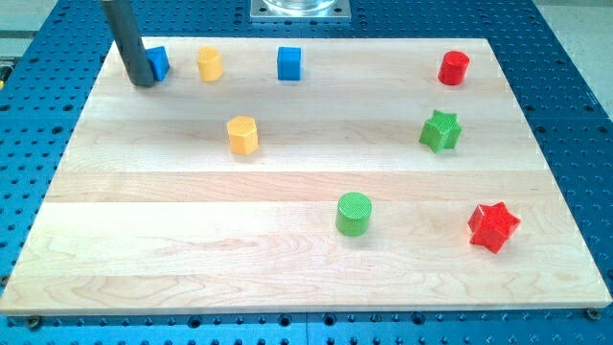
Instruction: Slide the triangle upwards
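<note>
A blue block (pixel 158 62), which looks like the triangle, sits near the board's top left corner, partly hidden behind my rod. My tip (pixel 143 82) rests on the board just left of and below this block, touching or nearly touching it. A blue cube (pixel 289 63) stands further right along the top edge.
A yellow cylinder (pixel 210 64) stands between the two blue blocks. A yellow hexagon (pixel 242 135) lies below it. A red cylinder (pixel 453 68), a green star (pixel 441 131), a green cylinder (pixel 353 214) and a red star (pixel 493 227) are on the right half. The wooden board (pixel 144 240) lies on a blue perforated table.
</note>
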